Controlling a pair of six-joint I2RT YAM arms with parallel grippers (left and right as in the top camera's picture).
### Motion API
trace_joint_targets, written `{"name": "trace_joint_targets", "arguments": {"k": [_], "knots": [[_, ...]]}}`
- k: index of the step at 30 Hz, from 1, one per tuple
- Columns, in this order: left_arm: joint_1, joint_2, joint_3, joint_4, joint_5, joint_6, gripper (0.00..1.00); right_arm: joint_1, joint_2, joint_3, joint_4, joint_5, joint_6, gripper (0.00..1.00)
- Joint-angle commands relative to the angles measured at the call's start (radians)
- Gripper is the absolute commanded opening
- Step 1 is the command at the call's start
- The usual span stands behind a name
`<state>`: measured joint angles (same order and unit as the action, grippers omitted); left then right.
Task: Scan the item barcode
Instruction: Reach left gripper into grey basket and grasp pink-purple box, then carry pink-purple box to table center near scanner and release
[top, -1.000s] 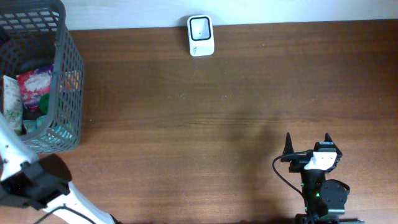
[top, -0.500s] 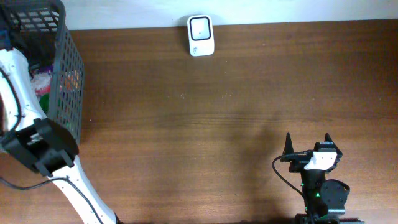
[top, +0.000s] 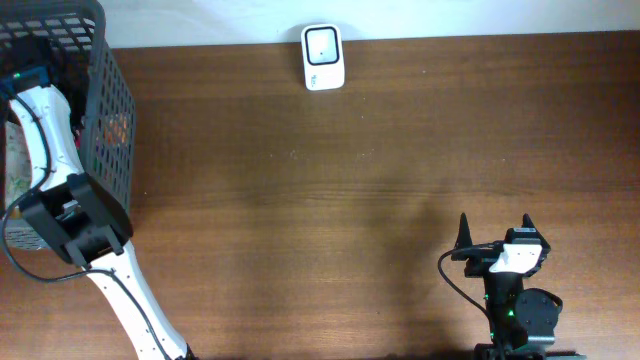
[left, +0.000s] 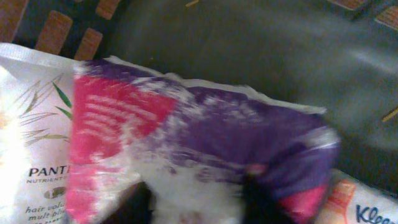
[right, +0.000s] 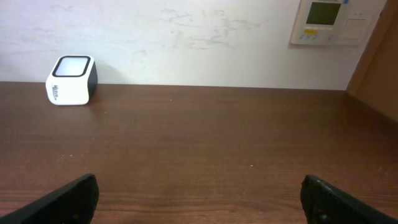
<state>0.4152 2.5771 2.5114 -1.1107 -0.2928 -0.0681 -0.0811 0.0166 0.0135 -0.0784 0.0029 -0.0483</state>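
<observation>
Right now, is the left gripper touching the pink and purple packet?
Touching. In the left wrist view the left gripper pinches the pink and purple packet, film bunched between its fingertips.

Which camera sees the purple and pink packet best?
The left wrist view. The purple and pink packet fills that picture, close up though blurry, between the left gripper's fingers. In the overhead view, the left arm inside the basket hides it. The right wrist view looks across the table and misses it.
</observation>
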Motion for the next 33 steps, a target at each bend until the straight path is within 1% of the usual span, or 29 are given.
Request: {"name": "trace_joint_targets", "arguments": {"k": [1, 3, 6, 8, 10, 13, 15, 17, 18, 21, 24, 26, 28, 29, 31, 33], "knots": [[0.006, 0.026, 0.011, -0.009, -0.018, 0.009, 0.00, -0.005, -0.005, -0.008, -0.004, 0.009, 0.008, 0.99], [-0.001, -0.030, 0.017, -0.021, -0.018, -0.044, 0.00, -0.005, -0.005, -0.008, -0.004, 0.009, 0.008, 0.99], [-0.002, -0.160, 0.035, -0.035, 0.009, -0.183, 0.00, -0.005, -0.005, -0.008, -0.004, 0.009, 0.008, 0.99], [-0.001, -0.236, 0.035, -0.030, 0.049, -0.217, 0.00, -0.005, -0.005, -0.008, -0.004, 0.009, 0.008, 0.99], [0.000, -0.283, 0.035, -0.029, 0.061, -0.215, 0.00, -0.005, -0.005, -0.008, -0.004, 0.009, 0.008, 0.99], [-0.001, -0.291, 0.035, -0.069, 0.061, -0.216, 0.00, -0.005, -0.005, -0.008, -0.004, 0.009, 0.008, 0.99], [0.000, -0.300, 0.041, -0.068, 0.061, -0.216, 0.00, -0.005, -0.005, -0.008, -0.004, 0.009, 0.008, 0.99], [0.000, -0.328, 0.072, -0.056, 0.062, -0.216, 0.00, -0.005, -0.005, -0.008, -0.004, 0.009, 0.008, 0.99], [0.000, -0.360, 0.113, -0.034, 0.077, -0.235, 0.00, -0.005, -0.005, -0.008, -0.004, 0.009, 0.008, 0.99], [0.000, -0.453, 0.180, 0.018, 0.183, -0.262, 0.00, -0.005, -0.005, -0.008, -0.004, 0.009, 0.008, 0.98], [0.000, -0.550, 0.208, 0.037, 0.322, -0.320, 0.00, -0.005, -0.005, -0.008, -0.004, 0.009, 0.008, 0.99], [-0.006, -0.601, 0.208, 0.034, 0.557, -0.340, 0.00, -0.005, -0.005, -0.008, -0.004, 0.009, 0.008, 0.99], [-0.042, -0.610, 0.208, 0.025, 0.777, -0.343, 0.00, -0.005, -0.005, -0.008, -0.004, 0.009, 0.008, 0.99], [-0.080, -0.608, 0.204, 0.005, 0.836, -0.362, 0.00, -0.005, -0.005, -0.008, -0.004, 0.009, 0.008, 0.99], [-0.187, -0.606, 0.179, -0.061, 0.840, -0.365, 0.00, -0.005, -0.005, -0.008, -0.004, 0.009, 0.008, 0.99], [-0.294, -0.606, 0.136, -0.103, 0.795, -0.365, 0.00, -0.005, -0.005, -0.008, -0.004, 0.009, 0.008, 0.99]]}}
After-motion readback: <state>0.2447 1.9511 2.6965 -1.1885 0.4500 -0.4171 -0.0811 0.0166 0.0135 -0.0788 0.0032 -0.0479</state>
